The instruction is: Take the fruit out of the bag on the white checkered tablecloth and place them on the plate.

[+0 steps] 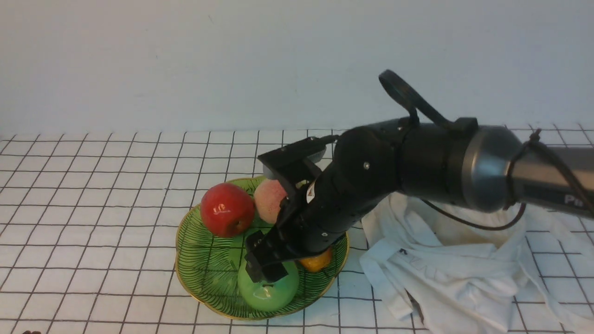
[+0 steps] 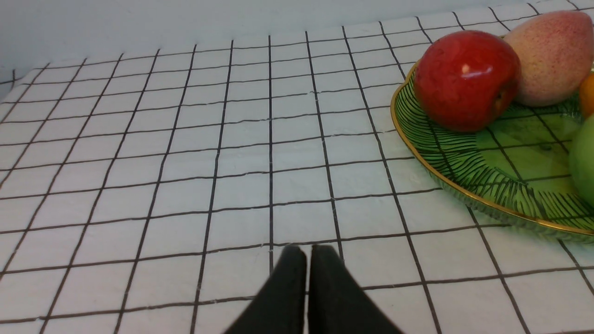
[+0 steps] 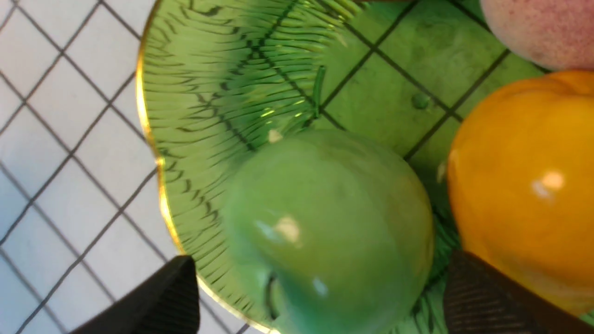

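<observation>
Front: my right tool hangs over the green apple, which rests on the plate, lower centre; bag lower right.
Left wrist: my left tool pressed together above the tablecloth.
Right wrist: fingers spread, flanking the apple.

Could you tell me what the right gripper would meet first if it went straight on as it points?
The green apple on the plate: the right gripper points straight at it, jaws open either side. How much gap remains is hard to judge.
</observation>
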